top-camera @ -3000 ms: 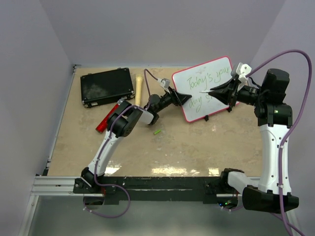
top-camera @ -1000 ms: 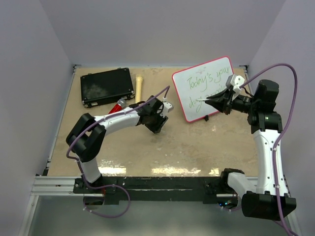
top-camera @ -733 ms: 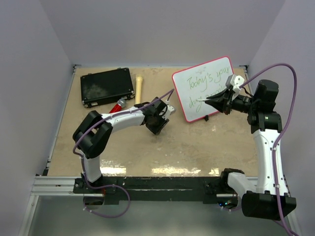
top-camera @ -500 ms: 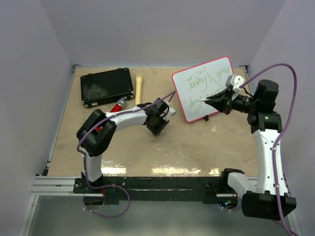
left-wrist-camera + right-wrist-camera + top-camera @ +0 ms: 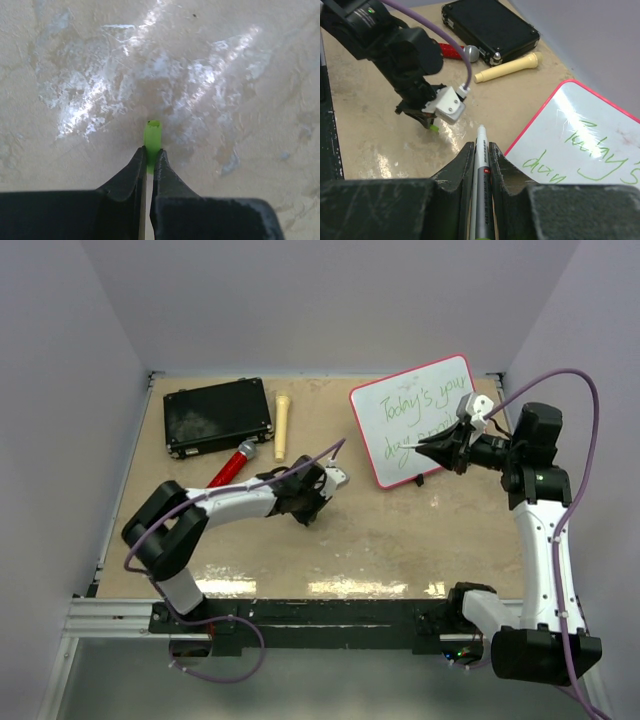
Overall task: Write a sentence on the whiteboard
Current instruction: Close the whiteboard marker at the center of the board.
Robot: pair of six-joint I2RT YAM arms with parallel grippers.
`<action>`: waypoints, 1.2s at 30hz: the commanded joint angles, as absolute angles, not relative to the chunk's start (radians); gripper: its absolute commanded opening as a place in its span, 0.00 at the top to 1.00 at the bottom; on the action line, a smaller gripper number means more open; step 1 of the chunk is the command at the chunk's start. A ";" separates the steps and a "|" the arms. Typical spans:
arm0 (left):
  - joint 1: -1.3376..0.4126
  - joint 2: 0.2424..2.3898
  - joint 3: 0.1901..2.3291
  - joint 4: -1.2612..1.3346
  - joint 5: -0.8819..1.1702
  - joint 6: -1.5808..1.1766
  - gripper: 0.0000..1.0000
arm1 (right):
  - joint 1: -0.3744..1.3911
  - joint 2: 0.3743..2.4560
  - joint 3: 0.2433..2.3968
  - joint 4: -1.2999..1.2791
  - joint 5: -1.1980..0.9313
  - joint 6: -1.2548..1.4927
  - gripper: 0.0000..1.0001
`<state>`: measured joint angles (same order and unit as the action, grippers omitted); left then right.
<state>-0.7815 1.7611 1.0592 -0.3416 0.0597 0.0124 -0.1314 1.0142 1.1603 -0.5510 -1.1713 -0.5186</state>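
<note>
Pinched in left gripper (image 5: 149,156), small green plastic cap (image 5: 152,136); clenched in right gripper (image 5: 481,150), slim white marker pen (image 5: 482,136), near red-rimmed white rectangular whiteboard (image 5: 555,120).

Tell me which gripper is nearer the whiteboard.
Right. The right gripper, holding a marker, sits at the whiteboard's near edge; the left gripper is down at the table, well clear of it, pinching a small green cap.

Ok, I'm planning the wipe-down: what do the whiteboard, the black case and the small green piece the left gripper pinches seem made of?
The whiteboard: a glossy white coated sheet with glare patches on it; the red-pink rim is probably plastic.
The black case: a hard shell, likely plastic, with a slight sheen and silvery, metal-looking fittings on its edge.
The green piece: smooth, slightly translucent, probably plastic; its tip shows lighter.
</note>
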 commanded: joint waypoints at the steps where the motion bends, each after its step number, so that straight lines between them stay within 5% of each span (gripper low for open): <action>1: -0.793 1.547 0.878 -0.019 0.144 0.106 1.00 | -0.133 1.055 1.166 -0.626 -1.200 -0.595 1.00; 14: -0.795 1.385 0.548 0.718 0.334 0.156 1.00 | 0.069 1.219 1.014 -0.561 -1.200 -0.613 1.00; 36: -0.795 1.447 0.572 0.770 0.474 0.183 1.00 | 0.196 1.339 1.040 -0.554 -1.172 -0.634 1.00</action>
